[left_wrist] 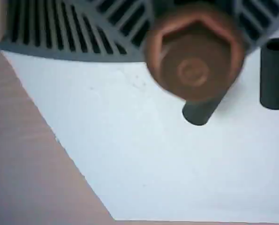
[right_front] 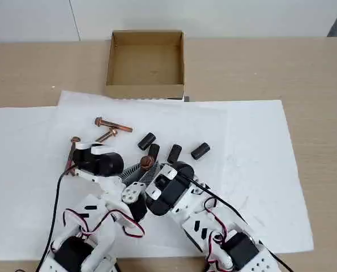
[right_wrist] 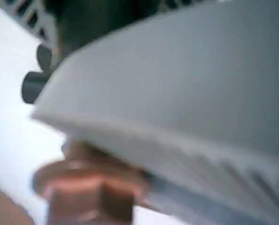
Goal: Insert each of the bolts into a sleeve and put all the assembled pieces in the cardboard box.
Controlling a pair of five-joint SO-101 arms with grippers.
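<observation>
High view, box: the cardboard box (right_front: 147,62) sits open-topped at the far side of the table (right_front: 21,68), plain brown card with square walls.
High view, loose bits: on the white paper (right_front: 253,170) you've got a long bolt (right_front: 112,124), a short bolt (right_front: 107,135) touching it, and a third bolt (right_front: 73,153) beside the left arm's black motor. All three are coppery. There are also three matte black tubes: the first sleeve (right_front: 146,140), the middle sleeve (right_front: 174,153) and the end sleeve (right_front: 200,151).
High view, grippers: the left gripper (right_front: 135,173) and the right gripper (right_front: 161,170) meet at a fourth bolt (right_front: 146,162), with a fourth sleeve (right_front: 153,151) just beyond it. You can't tell how tight either grip is.
Left wrist view: here you get the hex head (left_wrist: 193,56) face-on, with a round dimple in the middle. A black tube end (left_wrist: 200,112) pokes out behind it, under a slatted grey piece (left_wrist: 83,28).
Right wrist view: same bolt, side-on, so the flange (right_wrist: 83,176) under the head shows. A smooth pale slab (right_wrist: 186,84) looms over it.
</observation>
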